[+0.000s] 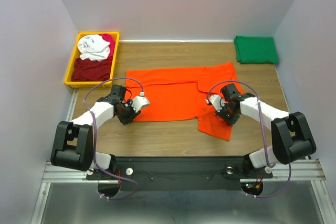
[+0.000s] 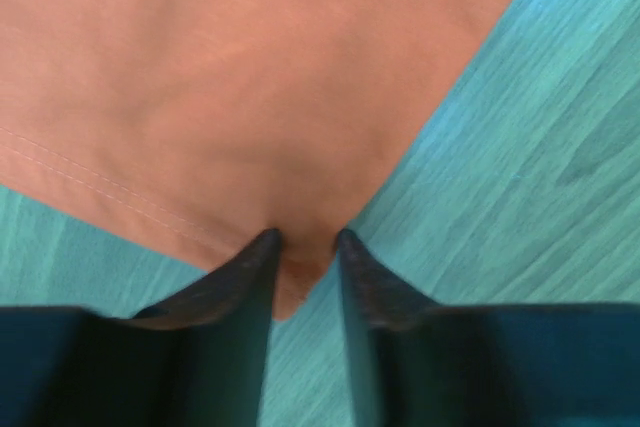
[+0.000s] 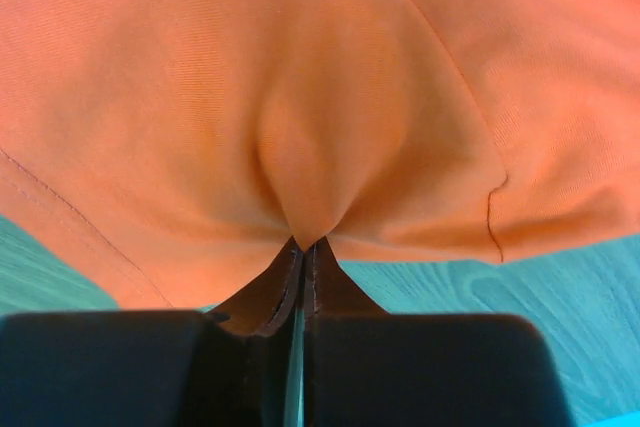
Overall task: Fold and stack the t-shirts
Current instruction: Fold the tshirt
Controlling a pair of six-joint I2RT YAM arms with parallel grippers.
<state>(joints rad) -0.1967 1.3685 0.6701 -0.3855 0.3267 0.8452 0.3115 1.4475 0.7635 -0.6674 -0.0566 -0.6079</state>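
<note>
The orange t-shirt (image 1: 173, 90) is spread flat on the middle of the wooden table (image 1: 173, 141), with its long side running left to right. At its right end a part of the cloth reaches nearer than the rest.

The left gripper (image 2: 306, 239) is set at the near left corner of this shirt. Its jaws are narrowed, and the pointed corner of the cloth lies in the gap between the fingertips. Whether the cloth is actually pinched there cannot be told.

The right gripper (image 3: 303, 247) is placed over the right part of the shirt. Its jaws are pressed together on a small raised fold of orange cloth, and creases are drawn toward the tips.

A dark green t-shirt (image 1: 255, 49) lies folded at the far right corner of the table, apart from the orange one. At the far left a yellow bin (image 1: 71, 72) is seen, holding a white t-shirt (image 1: 94, 46), a dark red t-shirt (image 1: 93, 69) and a magenta t-shirt (image 1: 108, 39), all crumpled together.
</note>
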